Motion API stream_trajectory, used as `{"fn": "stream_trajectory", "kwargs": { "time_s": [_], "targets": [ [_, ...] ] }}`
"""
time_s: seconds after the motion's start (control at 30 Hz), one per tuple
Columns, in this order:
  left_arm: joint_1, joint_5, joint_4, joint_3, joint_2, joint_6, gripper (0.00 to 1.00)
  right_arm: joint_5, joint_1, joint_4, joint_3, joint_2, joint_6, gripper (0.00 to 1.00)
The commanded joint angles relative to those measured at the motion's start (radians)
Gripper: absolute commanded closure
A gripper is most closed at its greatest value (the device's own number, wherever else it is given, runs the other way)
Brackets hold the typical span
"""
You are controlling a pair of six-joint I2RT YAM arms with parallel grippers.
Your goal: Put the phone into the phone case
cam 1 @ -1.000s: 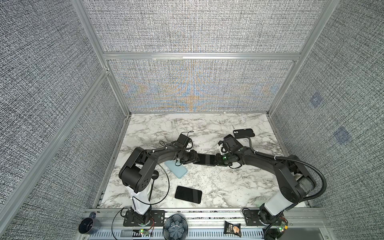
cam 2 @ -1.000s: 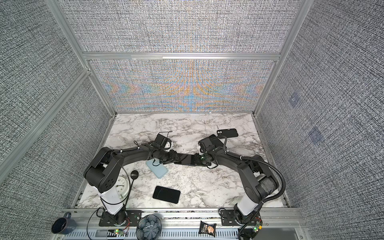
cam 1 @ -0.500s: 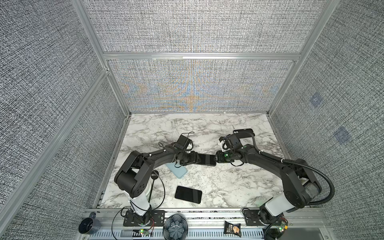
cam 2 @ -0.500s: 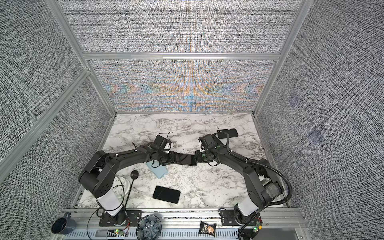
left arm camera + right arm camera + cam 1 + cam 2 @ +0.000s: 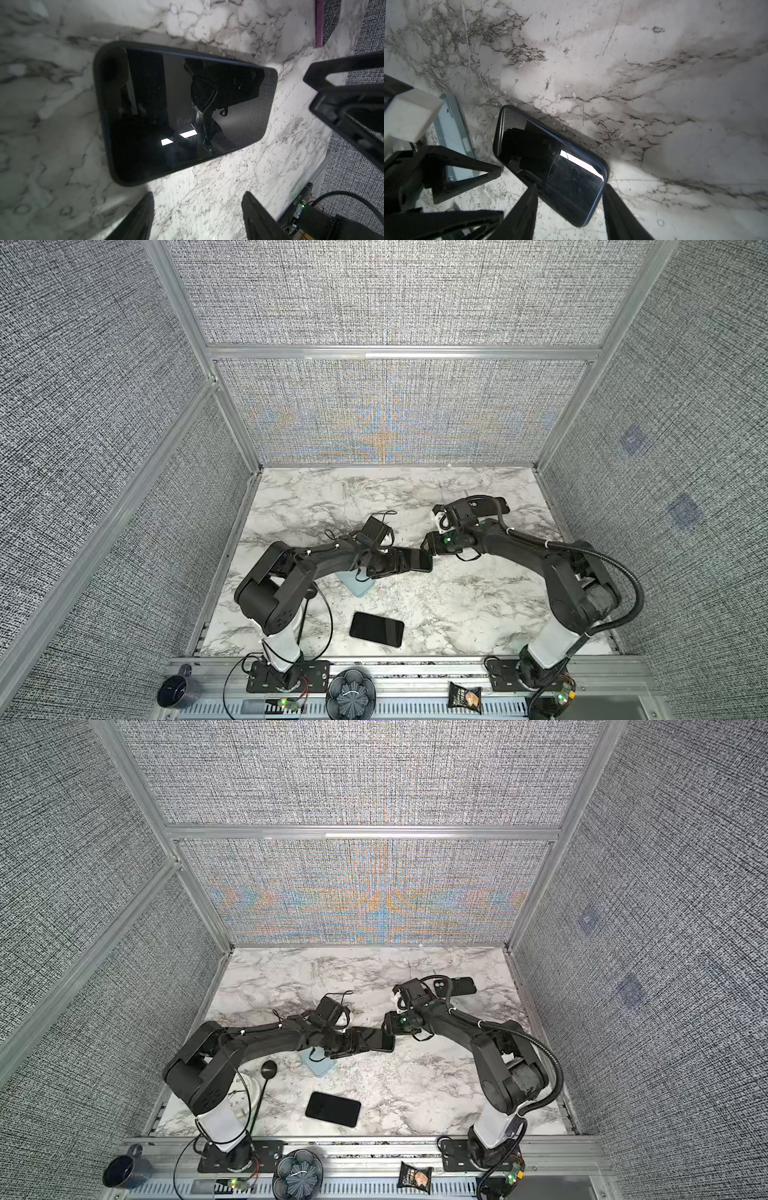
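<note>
A black phone (image 5: 415,560) (image 5: 384,1042) lies screen up mid-table, seemingly seated in a dark phone case whose rim shows around it (image 5: 182,116) (image 5: 550,164). My left gripper (image 5: 390,566) (image 5: 199,216) is open just short of one end, with bare marble between its fingers. From the opposite side, my right gripper (image 5: 430,547) (image 5: 571,212) is open above and behind the phone's other end. The right gripper's fingers (image 5: 357,126) show in the left wrist view, the left gripper's fingers (image 5: 467,159) in the right wrist view.
A light blue case (image 5: 357,583) (image 5: 452,133) lies under the left wrist. A second black phone (image 5: 376,628) (image 5: 332,1108) lies near the front edge. A black case (image 5: 490,506) (image 5: 455,986) lies back right. A black ladle (image 5: 269,1069) and white clock (image 5: 241,1094) sit front left.
The right gripper's jaws have spread apart and moved back from the phone's end, and its wrist has lifted slightly. The left gripper has opened a little. The phone has stayed in place.
</note>
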Motion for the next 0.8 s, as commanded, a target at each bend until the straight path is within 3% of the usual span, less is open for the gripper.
{"fn": "stream_trajectory", "kwargs": {
  "time_s": [0.0, 0.3, 0.77],
  "targets": [
    [0.003, 0.005, 0.021, 0.012, 0.016, 0.006, 0.32, -0.026, -0.005, 0.031, 0.020, 0.030, -0.021, 0.42],
    [0.010, -0.017, 0.040, 0.044, 0.056, 0.008, 0.32, -0.057, -0.014, 0.030, 0.057, 0.109, -0.036, 0.42],
    [0.043, 0.000, 0.011, 0.175, 0.151, 0.057, 0.36, -0.067, -0.012, 0.008, -0.043, 0.041, -0.041, 0.52]
  ]
}}
